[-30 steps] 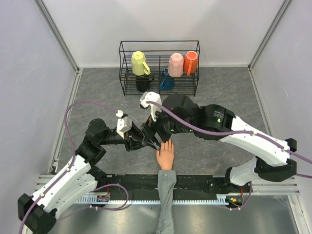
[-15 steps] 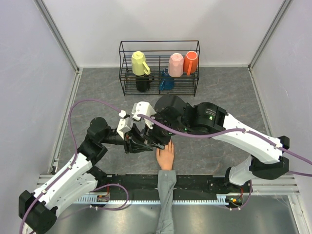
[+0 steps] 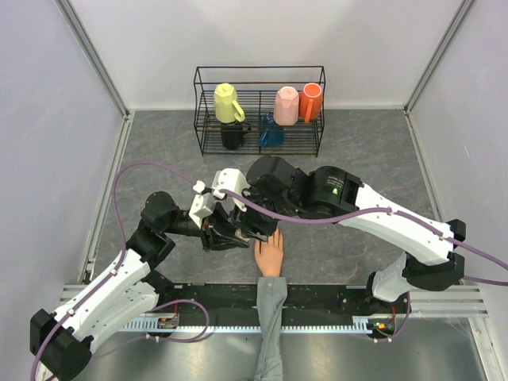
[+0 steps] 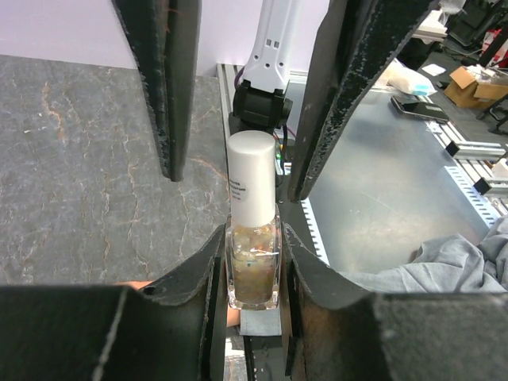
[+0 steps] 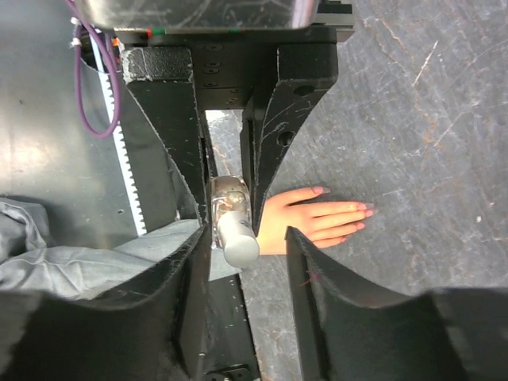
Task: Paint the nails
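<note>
The nail polish bottle (image 4: 252, 266), pinched by the left gripper (image 4: 252, 246), has been straddled at its cap (image 4: 252, 178) by the spread right gripper (image 5: 244, 234); uncapping is readied.

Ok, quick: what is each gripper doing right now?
Left gripper: shut on the polish bottle.
Right gripper: open, jaws either side of the cap, with a gap on one side.

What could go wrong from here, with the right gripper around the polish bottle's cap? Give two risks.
1. The white cap sits off-centre between the open jaws of the right gripper; closing may tilt the polish bottle in the left gripper.
2. The bottle is close to the mannequin hand and grey sleeve; a spill could stain them, not the nails.
</note>
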You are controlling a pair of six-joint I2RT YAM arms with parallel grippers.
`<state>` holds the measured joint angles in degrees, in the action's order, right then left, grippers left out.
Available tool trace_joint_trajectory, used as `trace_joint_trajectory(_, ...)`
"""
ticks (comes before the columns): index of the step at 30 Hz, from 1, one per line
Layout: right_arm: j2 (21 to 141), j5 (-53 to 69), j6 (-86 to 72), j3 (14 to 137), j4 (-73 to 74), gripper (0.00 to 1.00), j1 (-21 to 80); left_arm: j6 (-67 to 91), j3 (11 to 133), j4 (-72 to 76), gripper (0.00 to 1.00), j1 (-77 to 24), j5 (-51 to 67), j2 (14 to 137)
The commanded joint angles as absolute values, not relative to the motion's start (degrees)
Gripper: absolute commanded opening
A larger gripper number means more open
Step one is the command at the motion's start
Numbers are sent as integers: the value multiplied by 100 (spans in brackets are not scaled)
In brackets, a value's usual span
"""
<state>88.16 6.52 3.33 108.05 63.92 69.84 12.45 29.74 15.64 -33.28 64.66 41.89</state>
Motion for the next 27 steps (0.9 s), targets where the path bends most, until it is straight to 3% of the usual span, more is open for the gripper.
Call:
trace_joint_trajectory(1, 8894, 809, 387, 10846, 6363, 47, 6970, 1397, 3208, 1837, 2, -3366, 6601, 4149)
trace_joint_trajectory(9, 8982, 949, 369, 10802, 6354, 34, 6978, 1362, 3217, 1793, 2, -3375, 6522, 4122)
trace_joint_trajectory(12, 9017, 888, 273, 10767, 6354, 15, 6970, 1240, 3234, 1610, 2, -3384, 6346, 4061)
trace_joint_trajectory(13, 9026, 853, 220, 10740, 6354, 2, 6970, 1109, 3252, 1548, 2, -3384, 6259, 4017)
trace_joint_trajectory(14, 9052, 792, 159, 10732, 6337, 0, 6970, 1020, 3269, 1442, 2, -3384, 5979, 3973)
trace_joint_trajectory(18, 9272, 28, -876, 10644, 6092, 0, 6996, 441, 3278, 828, 2, -3384, 4460, 3491)
trace_joint_trajectory(20, 9325, -1024, -2245, 10547, 5724, 0, 7162, 247, 3191, 677, 2, -3384, 3574, 3262)
trace_joint_trajectory(22, 9325, -2434, -3987, 10389, 5546, 0, 7382, 159, 3086, 668, 2, -3375, 3131, 2981)
trace_joint_trajectory(25, 9606, -3956, -4822, 10713, 5519, 0, 8040, 88, 3032, 668, 2, -3375, 2743, 2743)
trace_joint_trajectory(27, 9755, -4296, -5413, 10793, 5459, 0, 8208, 70, 3006, 668, 2, -3384, 2593, 2646)
